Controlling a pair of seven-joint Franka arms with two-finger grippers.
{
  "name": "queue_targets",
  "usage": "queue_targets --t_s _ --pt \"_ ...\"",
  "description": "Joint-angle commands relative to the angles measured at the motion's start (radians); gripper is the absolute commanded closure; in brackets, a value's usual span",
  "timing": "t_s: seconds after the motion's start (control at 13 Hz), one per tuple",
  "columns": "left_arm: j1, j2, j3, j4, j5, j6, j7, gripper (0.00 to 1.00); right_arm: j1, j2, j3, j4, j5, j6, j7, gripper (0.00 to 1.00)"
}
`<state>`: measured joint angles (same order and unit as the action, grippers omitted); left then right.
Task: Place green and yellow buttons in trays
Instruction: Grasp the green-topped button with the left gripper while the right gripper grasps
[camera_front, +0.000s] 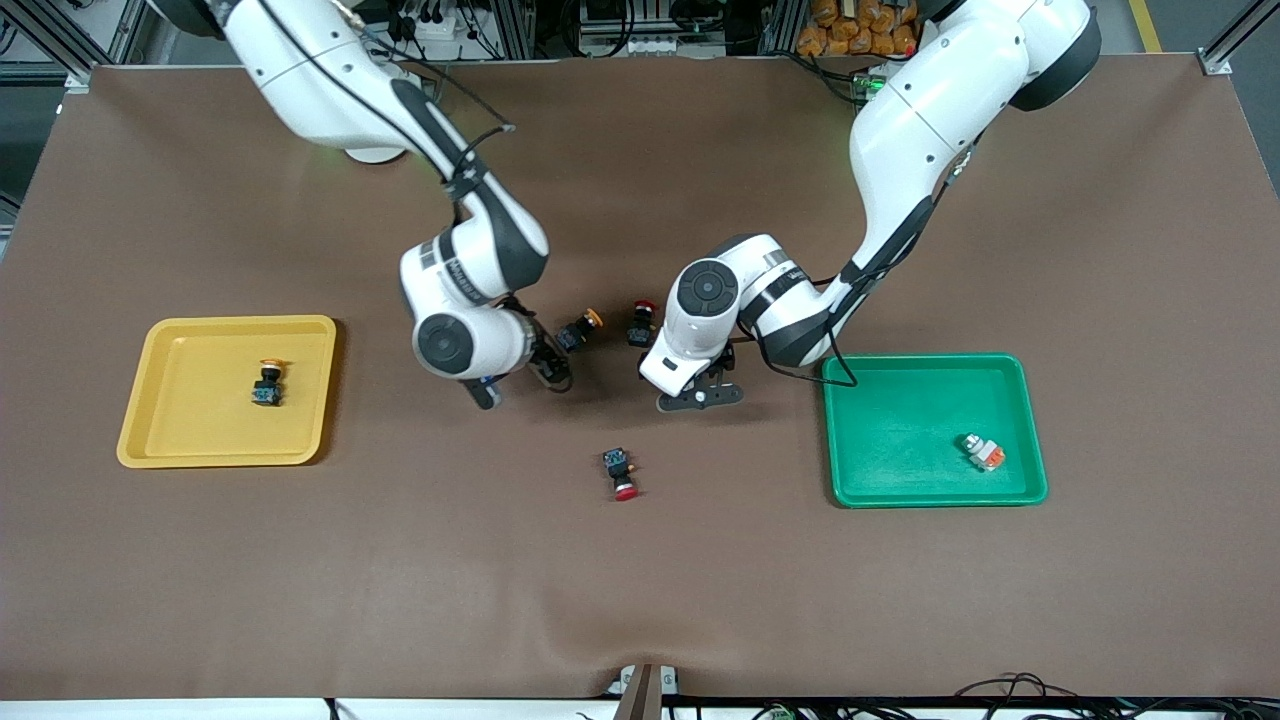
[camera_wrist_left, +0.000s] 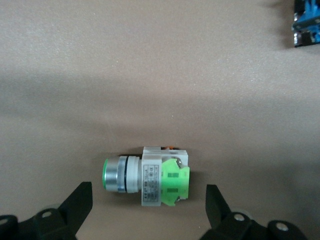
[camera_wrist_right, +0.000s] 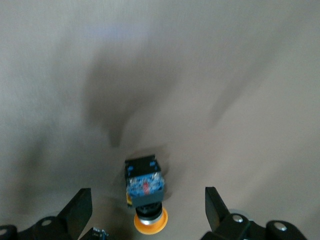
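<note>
Yellow tray (camera_front: 190, 448): at the right arm's end of the table; we see one yellow-capped button (camera_front: 267, 383) already lying inside it.
Right gripper (camera_front: 520, 378): low over the middle of the table, fingers spread wide. In the right wrist view a second yellow-capped button (camera_wrist_right: 145, 192) lies on the table between the open fingers (camera_wrist_right: 80, 210), not yet touched.
Red-capped buttons: one (camera_front: 641, 323) lies near the grippers, another (camera_front: 621, 473) nearer to the front camera. We judge that they are not part of the job.
Left gripper (camera_front: 700, 390): low over the table beside the green tray, fingers open. In the left wrist view the pale grey button with green face (camera_wrist_left: 147, 176) lies between them, free.
Green tray (camera_front: 900, 490): at the left arm's end; one pale grey button with orange on its body lies in it.
Progress: we think half is done, two buttons are in trays. The two under the grippers must be grasped and carried.
</note>
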<state>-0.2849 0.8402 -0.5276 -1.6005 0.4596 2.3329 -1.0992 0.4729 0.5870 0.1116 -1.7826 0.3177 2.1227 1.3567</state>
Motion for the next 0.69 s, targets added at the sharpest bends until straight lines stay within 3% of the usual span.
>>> queue_targets --t_s 0.0,0.15,0.23,0.38,0.46,0.62 --pt "0.001 0.008 0.0 0.002 0.043 0.017 -0.01 0.0 0.026 -0.027 -0.012 -0.086 0.021 0.096 0.013 0.0" --pt "0.003 0.011 0.001 0.001 0.044 0.016 -0.01 0.0 0.056 -0.015 -0.012 -0.101 0.021 0.149 0.015 0.01" --pt "0.004 0.011 0.001 0.001 0.044 0.017 -0.01 0.0 0.059 -0.01 -0.012 -0.101 0.021 0.151 0.015 0.15" --pt "0.003 0.011 0.011 0.001 0.044 0.016 -0.01 0.0 0.055 -0.004 -0.012 -0.1 0.021 0.154 -0.004 0.79" --pt "0.0 0.013 0.012 0.001 0.044 0.017 -0.01 0.0 0.046 -0.004 -0.012 -0.098 0.021 0.152 -0.007 0.9" --pt "0.001 0.011 0.012 0.001 0.044 0.016 -0.01 0.0 0.046 -0.004 -0.012 -0.098 0.021 0.152 -0.027 0.99"
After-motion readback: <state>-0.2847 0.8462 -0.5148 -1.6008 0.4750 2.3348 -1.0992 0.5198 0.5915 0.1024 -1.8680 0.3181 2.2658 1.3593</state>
